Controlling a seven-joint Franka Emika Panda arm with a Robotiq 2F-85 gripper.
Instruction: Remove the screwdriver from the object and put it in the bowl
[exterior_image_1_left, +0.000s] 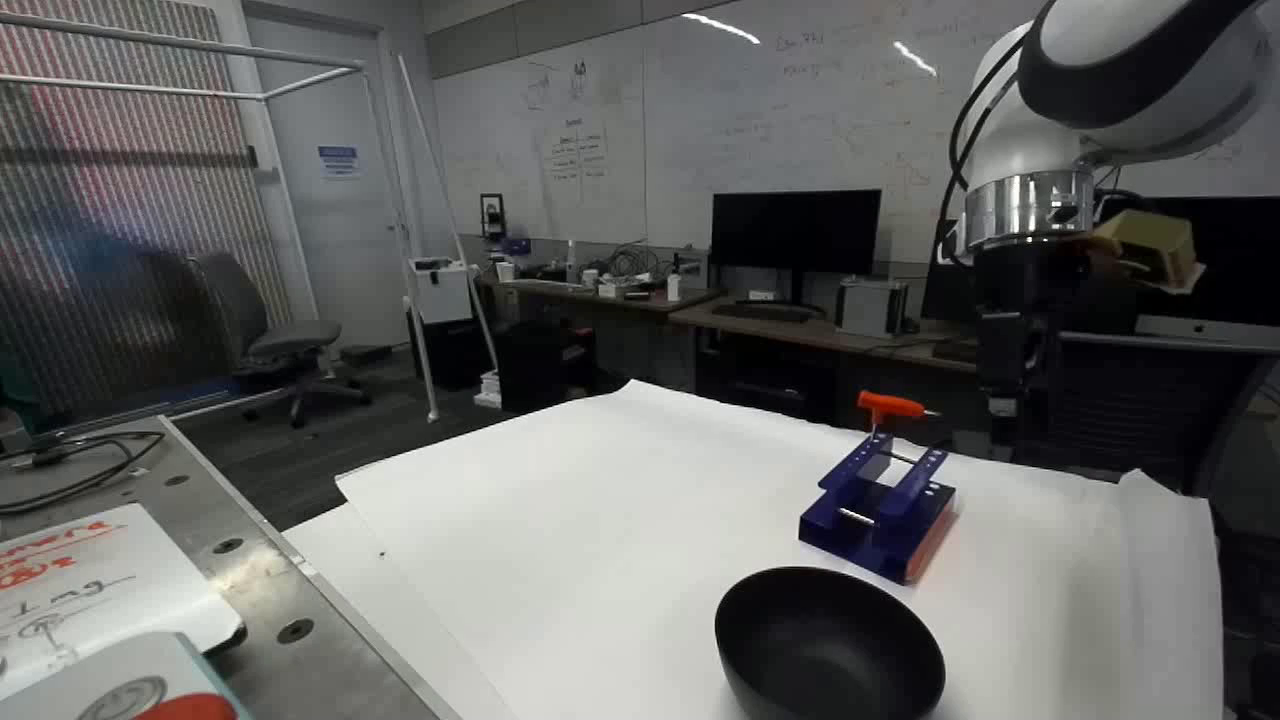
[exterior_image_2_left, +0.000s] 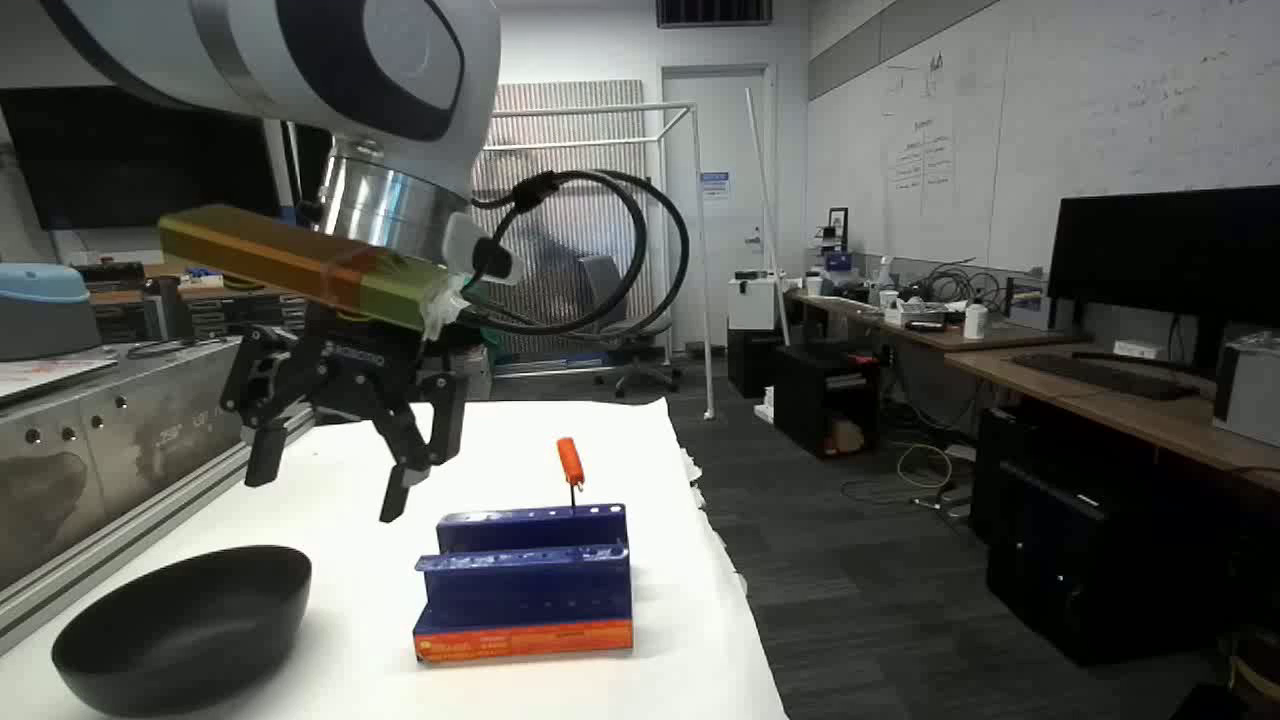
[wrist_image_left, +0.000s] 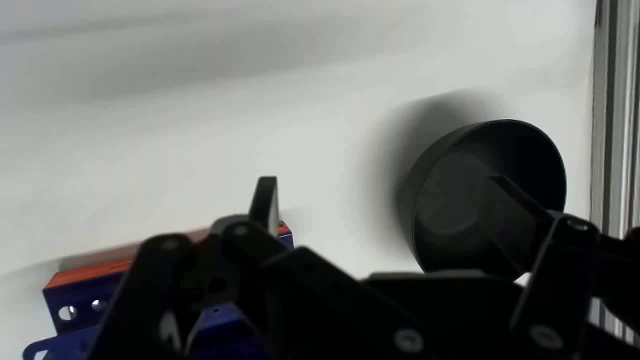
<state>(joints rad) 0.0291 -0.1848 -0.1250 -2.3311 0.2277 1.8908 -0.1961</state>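
Claw (exterior_image_2_left: 330, 476): spread wide, its two black jointed fingers (exterior_image_2_left: 264, 458) well apart with air alone between the tips, hanging above the work area.
Screwdriver (exterior_image_1_left: 893, 406): bright orange-red handle set crosswise on top of a thin shaft, a short grey tip poking from the handle's end.
Where it stands: shaft down in a rail of the holder (exterior_image_2_left: 525, 590), toward one end, as both exterior views show.
Holder build: dark blue and glossy, two raised rails with small holes on a flat rectangular base, an orange-red band along one side bearing print too small to read.
Bowl (exterior_image_1_left: 830, 645): round, black, smooth-walled, resting upright near the holder.
Wrist view: one finger crosses in front of the bowl, the other overlaps the holder.
Sheet (exterior_image_1_left: 560, 560): white and paper-like, lying under holder and bowl, its edges wavy.
Arm (exterior_image_2_left: 410, 130): rounded white and dark shell, with a shiny metal ring (exterior_image_1_left: 1030, 205) above the claw.
Block (exterior_image_2_left: 290, 262): long, flat-sided, yellow and orange, beside the metal ring.
Bench (exterior_image_1_left: 262, 580): scuffed grey metal, running alongside the sheet.
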